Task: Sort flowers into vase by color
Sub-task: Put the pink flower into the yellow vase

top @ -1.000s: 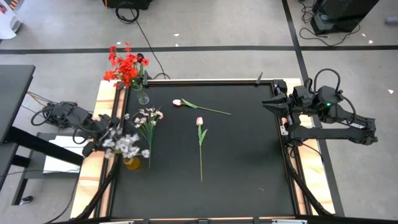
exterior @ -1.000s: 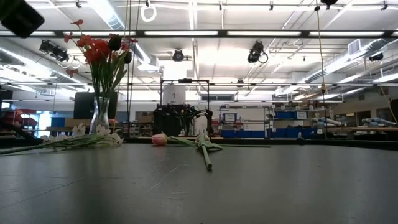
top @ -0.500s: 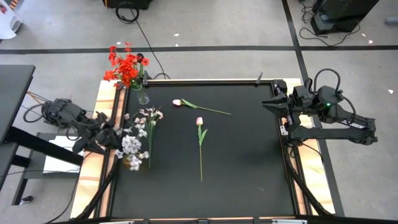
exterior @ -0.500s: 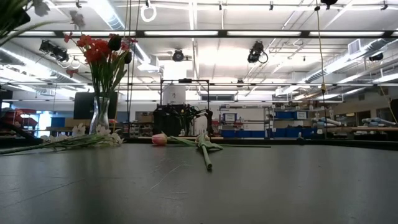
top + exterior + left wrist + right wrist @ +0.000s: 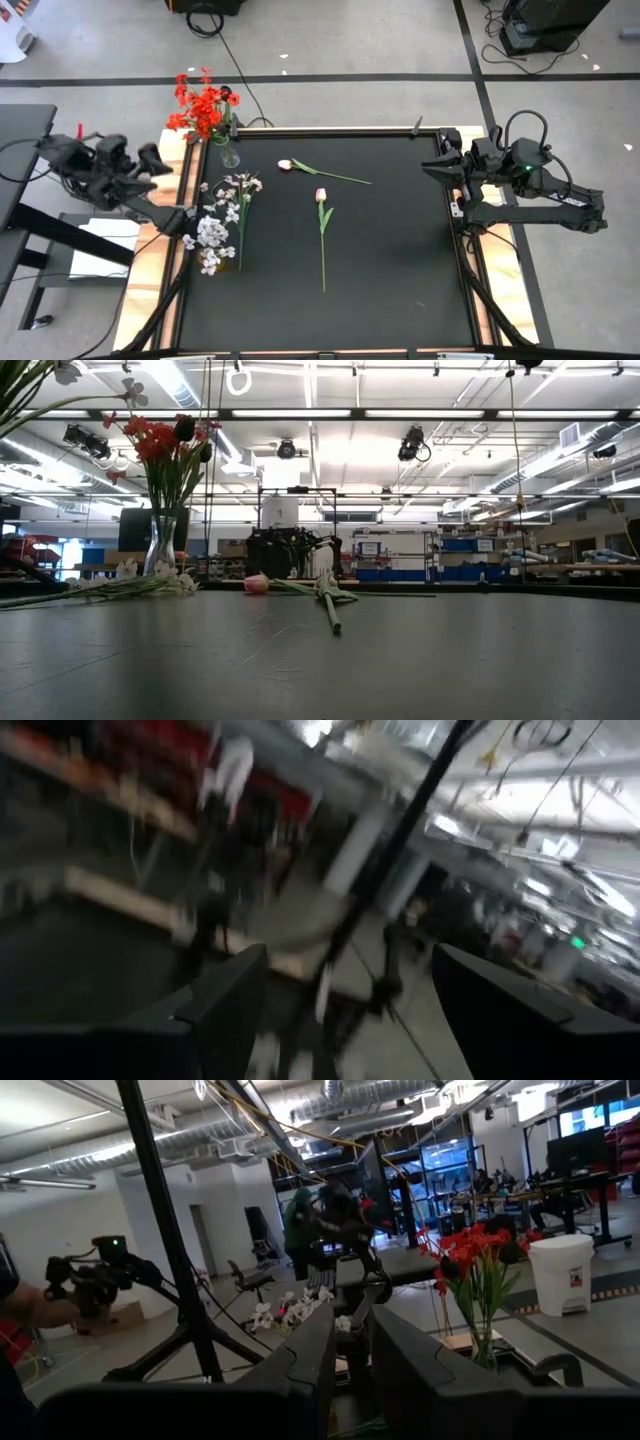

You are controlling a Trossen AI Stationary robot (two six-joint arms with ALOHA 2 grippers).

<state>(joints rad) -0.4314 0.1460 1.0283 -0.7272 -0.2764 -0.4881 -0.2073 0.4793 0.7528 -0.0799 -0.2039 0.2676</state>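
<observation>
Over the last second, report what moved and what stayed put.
The left gripper, earlier at the upright white spray by the table's left edge, has drawn away leftward off the table, open and empty; the spray stays standing. Red flowers, the lying white spray, both tulips and the right gripper are unchanged.

Table (image 5: 400, 250) central; a vase (image 5: 230, 155) with one spray (image 5: 203, 108) standing in it at the far left corner. Second vase (image 5: 208, 264) at the left edge, nearer the front, holding a spray (image 5: 212, 234). Another spray (image 5: 238, 190) lying flat between the two vases. One tulip (image 5: 322, 235) lying mid-table, stem toward the front; another tulip (image 5: 318, 172) behind it, lying crosswise. Left gripper (image 5: 150, 160) off the table's left side; right gripper (image 5: 434, 167) at the right edge
</observation>
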